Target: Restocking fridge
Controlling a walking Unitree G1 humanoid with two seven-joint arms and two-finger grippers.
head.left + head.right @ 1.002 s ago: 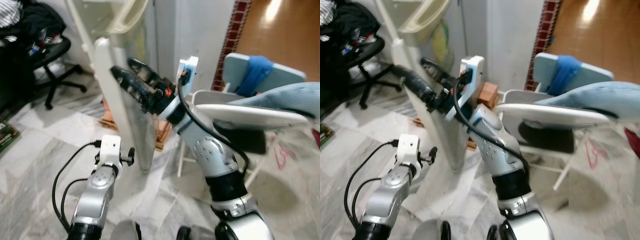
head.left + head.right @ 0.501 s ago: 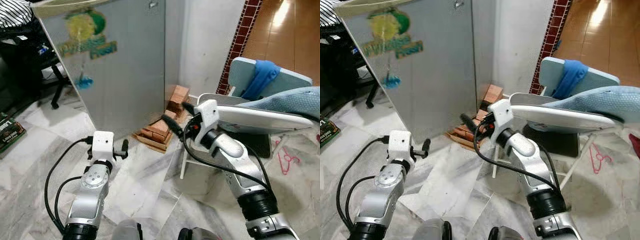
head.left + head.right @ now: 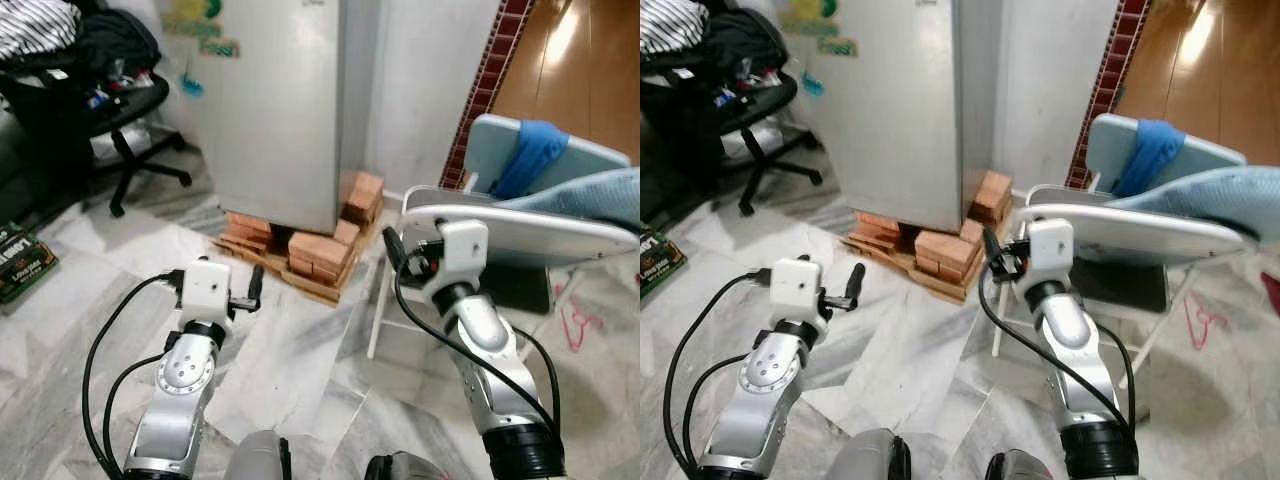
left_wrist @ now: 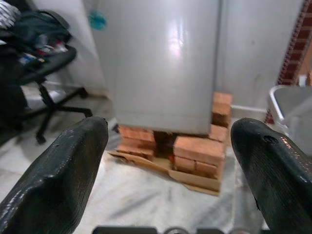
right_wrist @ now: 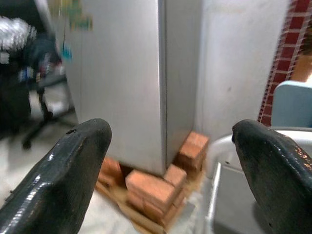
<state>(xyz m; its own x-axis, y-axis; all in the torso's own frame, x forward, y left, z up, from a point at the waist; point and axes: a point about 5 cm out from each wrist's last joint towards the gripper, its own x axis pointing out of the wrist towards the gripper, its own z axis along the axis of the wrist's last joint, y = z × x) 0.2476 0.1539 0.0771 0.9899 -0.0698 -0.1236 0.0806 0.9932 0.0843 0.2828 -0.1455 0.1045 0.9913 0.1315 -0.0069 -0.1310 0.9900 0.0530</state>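
Left eye view: the fridge point(image 3: 270, 100) stands closed at the upper centre of the frame, on bricks point(image 3: 320, 250). Both the left gripper point(image 4: 168, 161) and the right gripper point(image 5: 170, 161) are held low before it, fingers wide apart and holding nothing.

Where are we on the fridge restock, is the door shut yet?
The fridge door looks shut, its silver front flush as it stands on the bricks. Nothing is in hand: the left claw and the right claw both hang open and empty, apart from the fridge. No stock is visible to load, so what is left cannot be judged from here.
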